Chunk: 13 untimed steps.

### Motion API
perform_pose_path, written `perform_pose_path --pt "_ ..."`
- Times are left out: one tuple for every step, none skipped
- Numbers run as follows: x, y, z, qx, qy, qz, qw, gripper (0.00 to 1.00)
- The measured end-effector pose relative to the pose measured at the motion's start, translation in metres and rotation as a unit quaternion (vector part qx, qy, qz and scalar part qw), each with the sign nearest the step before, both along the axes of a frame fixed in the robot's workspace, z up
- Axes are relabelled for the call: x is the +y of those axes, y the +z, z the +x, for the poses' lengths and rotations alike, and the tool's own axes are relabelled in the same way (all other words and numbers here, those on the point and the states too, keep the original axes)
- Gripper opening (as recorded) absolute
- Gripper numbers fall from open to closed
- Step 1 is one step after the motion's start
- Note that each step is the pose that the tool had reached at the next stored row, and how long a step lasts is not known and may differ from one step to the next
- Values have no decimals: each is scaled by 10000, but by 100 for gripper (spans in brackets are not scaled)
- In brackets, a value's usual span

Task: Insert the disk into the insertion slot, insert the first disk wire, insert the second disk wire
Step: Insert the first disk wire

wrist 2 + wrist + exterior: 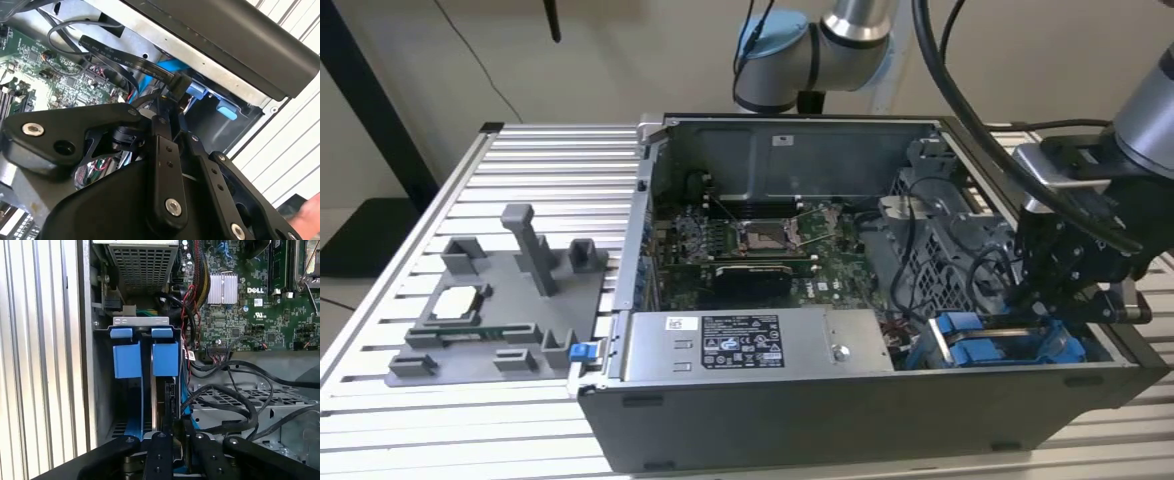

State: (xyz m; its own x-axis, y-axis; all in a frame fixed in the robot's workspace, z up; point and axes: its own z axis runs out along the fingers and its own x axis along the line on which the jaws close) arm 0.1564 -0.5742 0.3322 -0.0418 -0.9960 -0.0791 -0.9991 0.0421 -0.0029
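Note:
The disk (pixel 158 400) stands on edge in the insertion slot (pixel 135 321), its blue carrier frame (pixel 165 357) beside a second blue carrier (pixel 126 360). In the exterior view the blue carriers (pixel 983 345) sit at the case's front corner on that view's right. My gripper (pixel 1051 322) hangs straight over them. In the second wrist view its fingers (pixel 162 145) close to a narrow gap around a black wire connector (pixel 179 82) on a flat black cable (pixel 115 55), right at the disk's end. In the first wrist view the gripper (pixel 177 436) is directly in line with the disk's edge.
A long grey metal box with a white sticker (pixel 747 345) lies along the case front. The green motherboard (pixel 747 250) fills the case floor. Loose black cables (pixel 235 405) loop beside the bay. A grey fixture with posts (pixel 507 300) stands on the slatted table (pixel 400 420).

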Motion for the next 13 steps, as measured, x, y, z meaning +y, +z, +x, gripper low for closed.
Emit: perform_pose_path --pt "1 -13 0 0 1 1 10000 0" --pt "0 -21 -1 0 2 8 10000 100" --pt "1 -23 0 0 2 10 10000 100" --pt "0 -10 0 0 2 10 10000 100" --pt "0 17 0 0 2 12 10000 100" --pt "0 47 0 0 2 8 10000 100" --pt "0 78 0 0 2 9 10000 100" --pt "1 101 0 0 3 8 10000 100" --pt "0 119 0 0 3 7 10000 100" --pt "0 139 0 0 2 8 10000 100" --pt "0 165 0 0 3 7 10000 100" --pt "0 201 0 0 3 7 10000 100" --pt "0 241 0 0 3 7 10000 100"
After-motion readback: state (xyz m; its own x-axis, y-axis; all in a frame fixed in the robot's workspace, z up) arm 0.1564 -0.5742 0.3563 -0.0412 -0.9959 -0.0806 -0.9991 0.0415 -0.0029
